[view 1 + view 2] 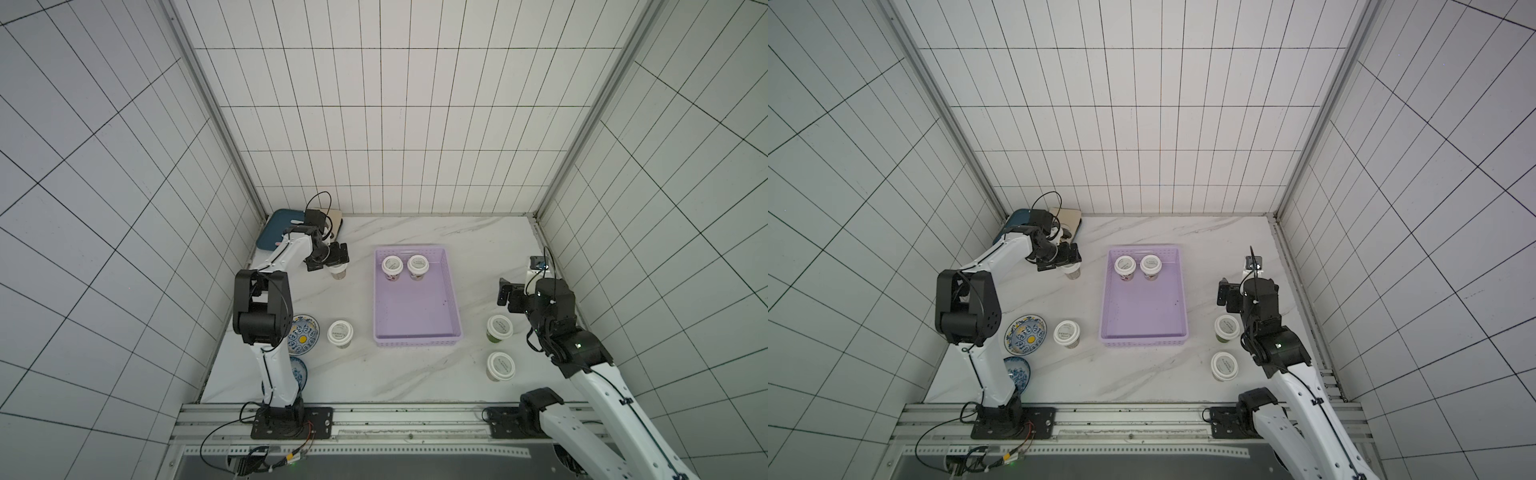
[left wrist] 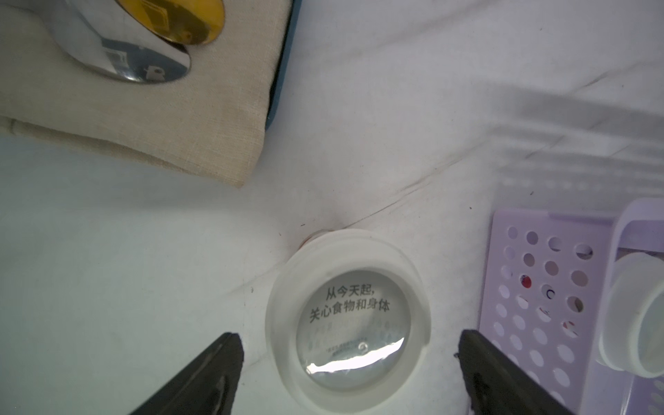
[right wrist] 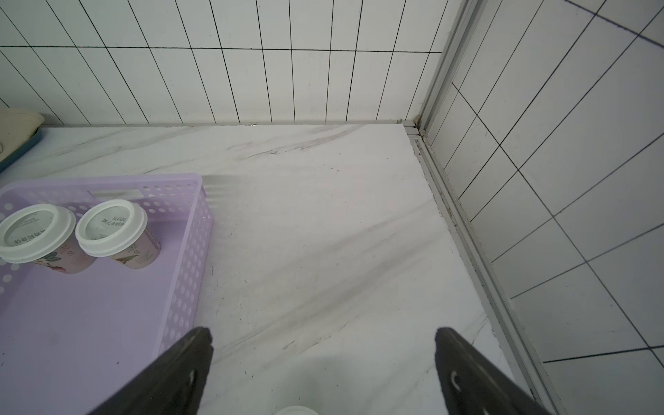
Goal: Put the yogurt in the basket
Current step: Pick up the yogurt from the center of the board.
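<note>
Two yogurt cups [image 1: 392, 265] are seen inside the basket [image 1: 415, 311], four outside it; left gripper [image 2: 346, 336] and right gripper [image 3: 323, 332] are spread wide.

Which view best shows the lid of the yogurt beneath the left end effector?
Left wrist: the lid's print is legible. Both top views show mainly the cup's side under the end effector. Right wrist misses it.

Two cups [image 1: 392, 266] in basket [image 1: 417, 341], two cups [image 1: 340, 333] left, two cups [image 1: 500, 326] right
</note>
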`<state>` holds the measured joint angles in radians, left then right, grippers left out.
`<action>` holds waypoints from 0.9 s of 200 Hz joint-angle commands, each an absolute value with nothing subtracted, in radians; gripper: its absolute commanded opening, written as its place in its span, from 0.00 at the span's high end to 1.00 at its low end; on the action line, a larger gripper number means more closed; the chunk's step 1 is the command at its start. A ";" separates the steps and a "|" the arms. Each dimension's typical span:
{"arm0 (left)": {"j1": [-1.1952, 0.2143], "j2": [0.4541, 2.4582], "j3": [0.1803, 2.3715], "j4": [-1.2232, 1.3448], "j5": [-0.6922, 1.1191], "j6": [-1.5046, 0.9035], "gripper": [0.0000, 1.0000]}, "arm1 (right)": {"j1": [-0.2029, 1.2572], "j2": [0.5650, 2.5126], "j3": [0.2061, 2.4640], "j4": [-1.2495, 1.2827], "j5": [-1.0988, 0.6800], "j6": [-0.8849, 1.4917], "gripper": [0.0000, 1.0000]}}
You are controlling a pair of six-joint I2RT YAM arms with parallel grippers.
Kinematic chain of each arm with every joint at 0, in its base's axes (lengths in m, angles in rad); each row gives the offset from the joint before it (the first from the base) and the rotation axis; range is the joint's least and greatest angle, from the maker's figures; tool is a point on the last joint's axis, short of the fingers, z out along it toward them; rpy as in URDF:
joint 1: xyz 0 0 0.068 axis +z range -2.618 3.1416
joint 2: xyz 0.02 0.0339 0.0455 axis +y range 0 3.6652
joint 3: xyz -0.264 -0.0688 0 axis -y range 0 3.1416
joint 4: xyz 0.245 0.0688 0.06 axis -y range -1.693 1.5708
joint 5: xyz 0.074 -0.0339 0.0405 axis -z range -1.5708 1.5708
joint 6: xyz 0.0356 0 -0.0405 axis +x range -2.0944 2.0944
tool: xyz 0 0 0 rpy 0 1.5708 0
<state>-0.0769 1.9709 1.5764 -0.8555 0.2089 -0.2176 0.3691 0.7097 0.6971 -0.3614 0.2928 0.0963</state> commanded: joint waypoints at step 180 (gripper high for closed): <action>-0.066 2.046 1.674 -0.942 0.276 -0.218 0.24 | 0.385 0.725 0.676 -0.346 0.313 0.086 0.01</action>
<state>-0.0654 2.0640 1.6791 -0.9482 0.2661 -0.2214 0.3756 0.7193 0.6971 -0.3614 0.3008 0.0887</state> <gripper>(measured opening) 0.766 0.990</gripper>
